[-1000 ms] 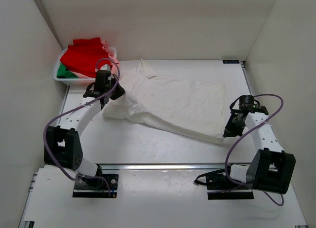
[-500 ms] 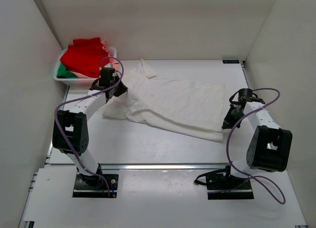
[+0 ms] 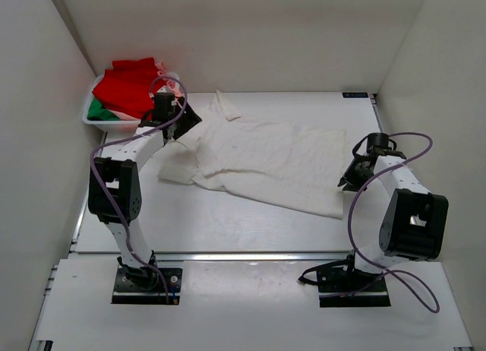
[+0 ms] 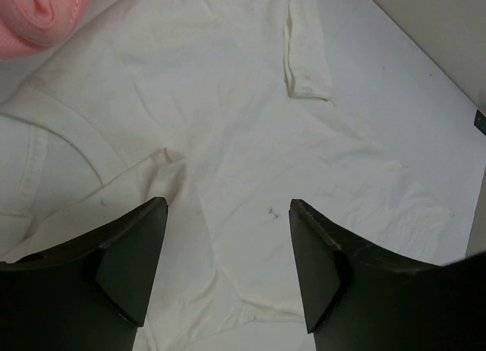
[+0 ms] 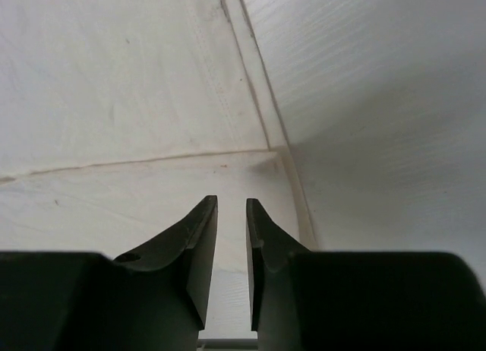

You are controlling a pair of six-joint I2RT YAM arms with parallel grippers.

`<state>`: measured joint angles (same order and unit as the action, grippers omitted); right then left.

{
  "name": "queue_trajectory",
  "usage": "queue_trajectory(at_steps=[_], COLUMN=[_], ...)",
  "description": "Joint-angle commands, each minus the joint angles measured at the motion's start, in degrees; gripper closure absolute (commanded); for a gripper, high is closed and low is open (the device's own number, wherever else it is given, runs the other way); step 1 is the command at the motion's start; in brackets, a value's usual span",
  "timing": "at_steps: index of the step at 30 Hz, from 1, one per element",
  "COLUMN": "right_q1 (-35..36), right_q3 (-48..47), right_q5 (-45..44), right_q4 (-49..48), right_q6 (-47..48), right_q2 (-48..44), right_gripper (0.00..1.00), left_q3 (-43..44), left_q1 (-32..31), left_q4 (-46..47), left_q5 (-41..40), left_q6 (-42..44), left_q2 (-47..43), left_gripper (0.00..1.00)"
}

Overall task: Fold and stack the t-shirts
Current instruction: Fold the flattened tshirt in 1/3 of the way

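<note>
Now, shirt (image 3: 266, 157): laid out, first fold due (wrinkly!).
Left gripper (image 4: 228, 205): wide, empty, near far-left corner.
Right gripper (image 5: 231, 203): narrow, empty, right edge.
Next: pinch hem, fold over.

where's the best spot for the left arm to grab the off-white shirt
Probably the near-left edge of the off-white t-shirt, at the near shoulder, taken from straight above. The left gripper hangs open near it, and the cloth has folds elsewhere, but that edge gives the fingers something to close on.
</note>
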<state>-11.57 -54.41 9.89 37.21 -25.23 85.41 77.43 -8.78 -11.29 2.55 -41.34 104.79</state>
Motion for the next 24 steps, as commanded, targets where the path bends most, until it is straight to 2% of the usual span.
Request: queue_trajectory(at_steps=[1, 5, 7, 8, 9, 12, 17, 22, 24], right_q1=[1.64, 3.22, 4.1, 8.63, 10.5, 14.2, 18.69, 15.97, 13.69], right_q3=[-1.57, 0.27, 0.89, 1.67, 1.68, 0.54, 1.93, 4.05, 4.05], right_q5=[-3.56, -7.42, -6.04, -2.98, -2.95, -0.85, -2.59, -3.9, -5.41], right_q4=[1.54, 3.74, 3.4, 3.22, 2.87, 1.9, 1.37, 3.82, 5.32], right_q6=[1.67, 3.08, 3.34, 4.13, 3.79, 3.44, 2.47, 5.01, 7.64], right_q2=[-1.91, -4.63, -5.07, -3.33, -2.71, -1.13, -0.15, 2.22, 3.27], right_gripper=[0.79, 0.66, 0.65, 0.68, 0.69, 0.69, 0.71, 0.71, 0.7], left_q3=[2.47, -4.71, -8.16, -15.13, -16.07, -15.21, -9.85, -9.31, -10.71], left_q1=[0.78, 0.6, 0.16, -1.75, -1.86, -1.69, -2.3, -3.62, -3.61], left_q4=[-3.91, -9.35, -11.38, -14.35, -14.64, -16.65, -21.83, -26.06, -27.03], left_q5=[0.7, 0.09, -1.31, -6.45, -6.94, -11.06, -14.93, -14.41, -13.36], left_q6=[2.93, 8.28, 9.78, 12.75, 12.95, 14.35, 16.03, 16.64, 16.91], left_q2=[-2.83, -8.8, -11.1, -12.67, -12.51, -8.74, -2.94, -0.03, 0.32], left_gripper=[0.23, 0.23, 0.24, 0.24, 0.25, 0.25, 0.29, 0.36, 0.42])
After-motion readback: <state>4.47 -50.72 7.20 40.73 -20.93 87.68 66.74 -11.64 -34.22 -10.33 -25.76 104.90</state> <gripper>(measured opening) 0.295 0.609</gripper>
